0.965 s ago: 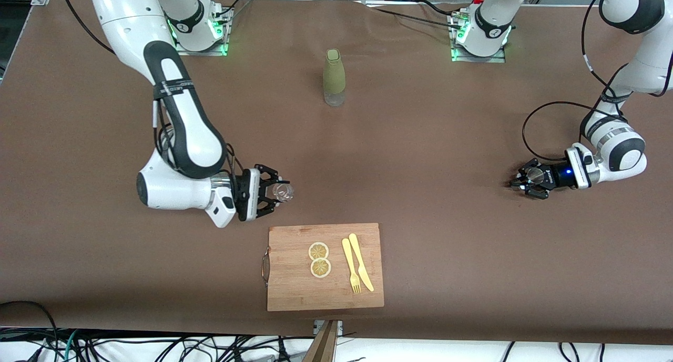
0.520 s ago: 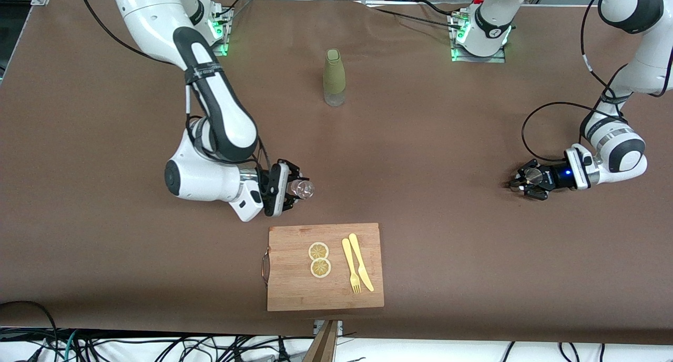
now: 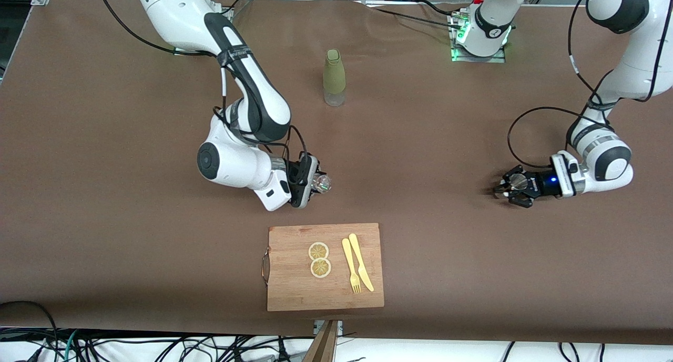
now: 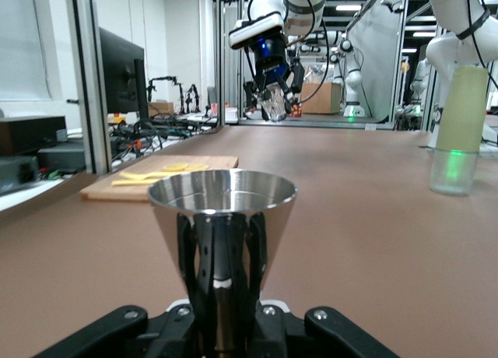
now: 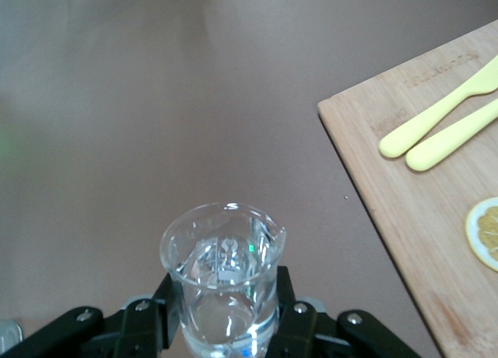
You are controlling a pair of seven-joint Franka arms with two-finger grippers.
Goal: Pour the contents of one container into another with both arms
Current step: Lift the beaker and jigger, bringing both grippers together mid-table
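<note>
Brown cloth covers the whole surface on which both arms work. The right hand, a little left of the middle of the front view, is closed on the small clear glass cup. In the right wrist view the cup stands upright between the black fingers, it has a small pouring lip on its rim, and it is up in the air over the bare brown cloth just beside the corner of the wooden cutting board.

The left hand, at the right of the front view, is closed on the silver metal jigger, over the surface toward the left arm's end. In the left wrist view the jigger is upright, its upper cone open to the top, with the fingers clamped at its narrow waist. The two hands are well apart.

The cutting board lies in the lower middle of the front view. It has a metal handle at one end, and it carries two lemon slices, a yellow fork and a yellow knife. Some letters are burned into the wood near its edge in the right wrist view, but I cannot read them. A tall olive-green bottle stands in the upper middle, farther from the front camera than the board. The right arm has a black band with small white letters, also not readable.
</note>
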